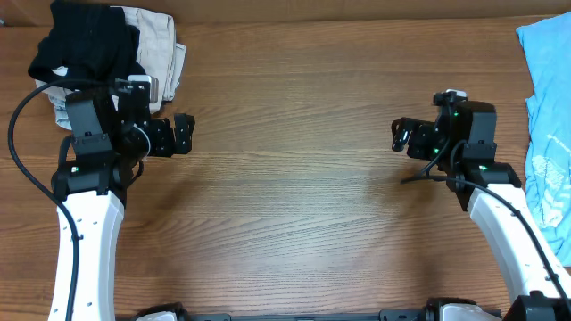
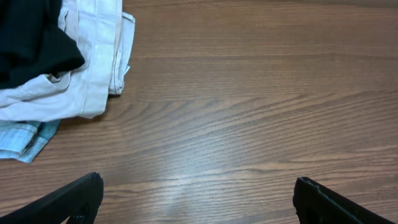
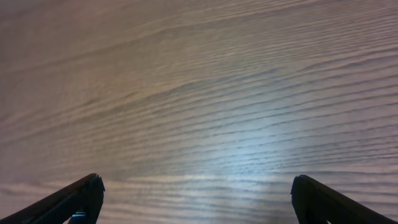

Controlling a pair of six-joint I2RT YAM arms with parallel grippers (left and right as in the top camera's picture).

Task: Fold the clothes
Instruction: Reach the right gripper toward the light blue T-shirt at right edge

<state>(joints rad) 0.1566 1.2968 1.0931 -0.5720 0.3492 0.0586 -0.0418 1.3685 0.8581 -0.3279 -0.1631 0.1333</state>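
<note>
My two jaw pairs stand released: left gripper (image 1: 184,134), right gripper (image 1: 399,135); one blue T-shirt (image 1: 549,116), right edge; three folded garments (image 1: 89,45), upper left.

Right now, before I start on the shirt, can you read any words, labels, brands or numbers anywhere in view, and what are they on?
No text can be read in any view.
light blue T-shirt: only part of it shows at the right edge of the overhead view, and no print is visible on that part.
black garment, beige garment, pale denim: no legible label or tag.
</note>
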